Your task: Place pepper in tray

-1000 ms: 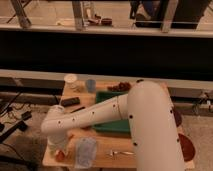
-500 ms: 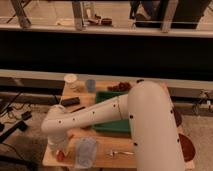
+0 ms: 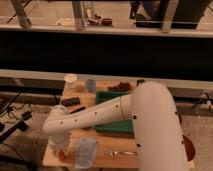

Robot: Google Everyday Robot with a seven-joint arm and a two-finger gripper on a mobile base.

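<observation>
My gripper [image 3: 60,150] points down at the table's front left corner, at the end of the white arm that reaches across from the right. The orange-red pepper [image 3: 63,156] lies on the table right at the gripper's tip, only its end showing; the gripper is shut on it. The green tray [image 3: 112,126] sits in the middle of the table, behind and to the right of the gripper. The arm crosses over the tray and hides much of it.
A clear plastic bag [image 3: 85,152] lies just right of the gripper, with a fork [image 3: 118,152] beyond it. A white cup [image 3: 71,80], a blue cup [image 3: 90,85], a black object [image 3: 70,101] and brown items [image 3: 120,87] stand at the back. A red bowl [image 3: 189,148] shows at the right.
The arm has stayed low over the front left corner. The gripper has shut down there at the pepper.
</observation>
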